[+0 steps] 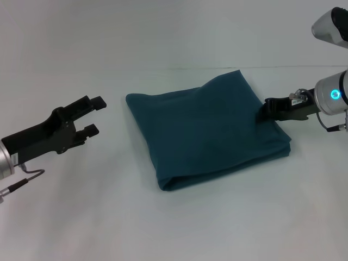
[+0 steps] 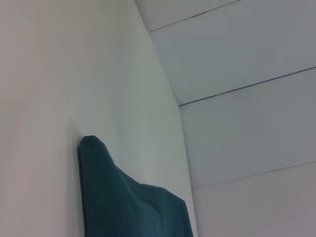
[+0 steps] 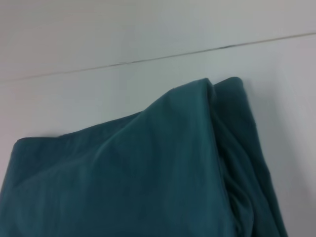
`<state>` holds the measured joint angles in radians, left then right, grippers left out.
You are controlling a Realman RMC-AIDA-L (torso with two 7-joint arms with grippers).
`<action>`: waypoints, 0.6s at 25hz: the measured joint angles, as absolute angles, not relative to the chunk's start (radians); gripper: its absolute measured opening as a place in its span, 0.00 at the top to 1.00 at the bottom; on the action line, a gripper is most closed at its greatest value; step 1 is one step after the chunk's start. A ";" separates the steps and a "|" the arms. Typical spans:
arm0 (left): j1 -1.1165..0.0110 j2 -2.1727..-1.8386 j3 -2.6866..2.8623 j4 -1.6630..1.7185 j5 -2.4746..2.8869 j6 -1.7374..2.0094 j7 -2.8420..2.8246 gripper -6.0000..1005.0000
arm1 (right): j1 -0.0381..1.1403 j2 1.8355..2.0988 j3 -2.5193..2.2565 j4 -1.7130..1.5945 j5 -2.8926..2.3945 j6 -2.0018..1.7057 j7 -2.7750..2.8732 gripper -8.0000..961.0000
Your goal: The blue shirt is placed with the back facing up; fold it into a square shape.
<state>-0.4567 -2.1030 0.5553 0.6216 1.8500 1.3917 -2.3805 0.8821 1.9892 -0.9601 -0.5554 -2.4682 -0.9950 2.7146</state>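
white table (image 1: 65, 228) fills the head view, with the shirt (image 1: 206, 130) folded to a rough square at centre; the right gripper (image 1: 267, 110) touches its right edge, whether clenched i cannot tell, while the left gripper (image 1: 92, 115) hangs released, well apart to the left. left wrist view: only a shirt (image 2: 128, 207) corner. right wrist view: the shirt (image 3: 128, 182) lies close below, far corner raised, so the right arm is nearer.
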 joint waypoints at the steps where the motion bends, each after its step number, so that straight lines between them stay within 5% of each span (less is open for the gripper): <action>1: -0.458 -2.103 0.555 0.621 1.850 1.391 -2.380 0.06 | 0.881 1.987 -0.960 -0.555 -2.468 -0.992 2.718 0.94; 4: -0.458 -2.103 0.555 0.621 1.850 1.391 -2.379 0.06 | 0.874 1.979 -0.956 -0.555 -2.468 -0.982 2.724 0.77; 15: -0.459 -2.103 0.555 0.621 1.850 1.390 -2.376 0.06 | 0.818 1.934 -0.885 -0.613 -2.452 -1.046 2.725 0.66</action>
